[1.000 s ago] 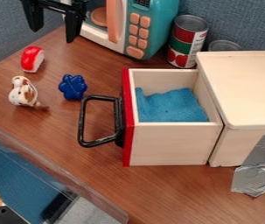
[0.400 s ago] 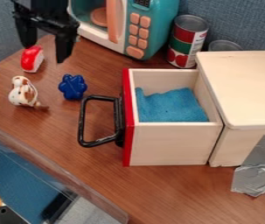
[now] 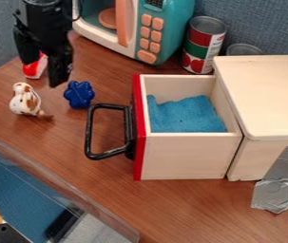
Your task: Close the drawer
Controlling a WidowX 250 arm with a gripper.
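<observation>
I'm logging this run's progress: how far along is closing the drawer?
Nothing looks done yet: the drawer stands pulled out from its box. Nothing is in hand: the open gripper hangs apart from the black handle. Left: the whole push inward.

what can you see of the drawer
The drawer is a box of pale wood, open at the top, with a red front panel that carries a black loop handle pointing to the view's left. It is pulled well out of the pale wooden cabinet on its right, level and upright above the brown tabletop. Inside lies a crumpled blue cloth, which rests against its walls. The gripper is off to the upper left and does not touch it.
</observation>
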